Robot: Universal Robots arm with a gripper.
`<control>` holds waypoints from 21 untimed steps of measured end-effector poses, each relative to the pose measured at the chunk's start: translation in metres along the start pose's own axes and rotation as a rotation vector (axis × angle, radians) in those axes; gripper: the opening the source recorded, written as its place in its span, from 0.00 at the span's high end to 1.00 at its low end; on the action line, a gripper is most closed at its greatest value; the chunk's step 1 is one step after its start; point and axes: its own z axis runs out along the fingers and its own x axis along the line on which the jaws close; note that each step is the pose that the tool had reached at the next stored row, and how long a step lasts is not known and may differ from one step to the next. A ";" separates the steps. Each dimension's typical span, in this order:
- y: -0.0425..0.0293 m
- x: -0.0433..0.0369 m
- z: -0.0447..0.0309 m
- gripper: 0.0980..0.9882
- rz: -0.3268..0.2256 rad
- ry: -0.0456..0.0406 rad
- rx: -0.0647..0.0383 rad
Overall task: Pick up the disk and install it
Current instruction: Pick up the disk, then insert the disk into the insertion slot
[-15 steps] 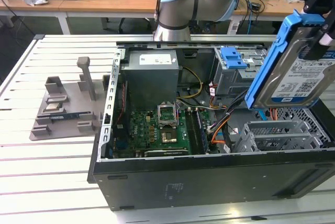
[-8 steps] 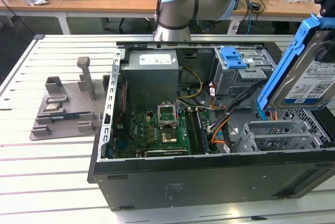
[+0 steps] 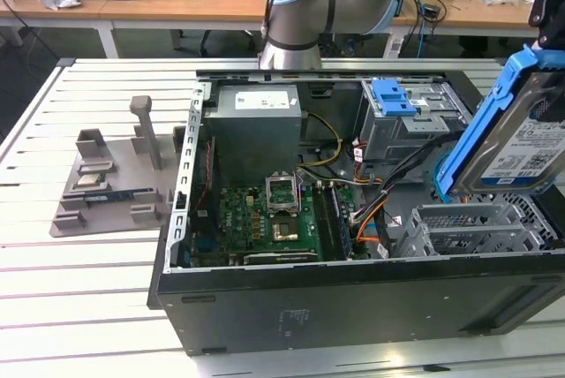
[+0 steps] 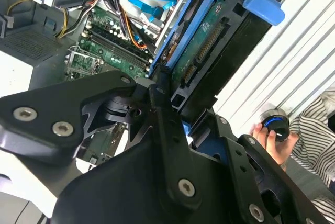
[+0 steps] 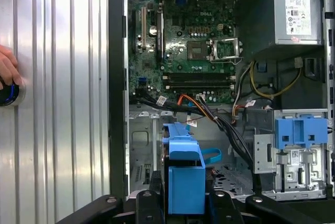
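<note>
The claw (image 5: 186, 199) is clenched on the disk (image 3: 519, 135), its black fingers (image 4: 163, 98) pressing against the disk's two flat faces. The disk is hanging in the air, tilted up on edge, over the end of the open computer case (image 3: 353, 312) at the exterior view's right. It is sitting just above the grey drive bays (image 3: 481, 226) and not touching them, so it is not yet installed. In the first wrist view its blue rail end is pointing down toward the case floor beside the green circuit board (image 5: 183, 51). The case is lying on its side on the slatted white bench (image 3: 88, 263), with a grey parts holder (image 3: 106, 188) resting near it on the exterior view's left. A person's hand (image 5: 6, 67) is resting on a round knob (image 5: 9, 92) on the bench beside the case.
</note>
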 end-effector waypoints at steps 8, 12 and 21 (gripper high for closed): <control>0.0030 0.0013 0.0196 0.70 0.000 0.0002 0.000; 0.0030 0.0015 0.0223 0.70 0.000 0.0003 0.000; 0.0030 0.0015 0.0230 0.70 0.000 0.0002 0.000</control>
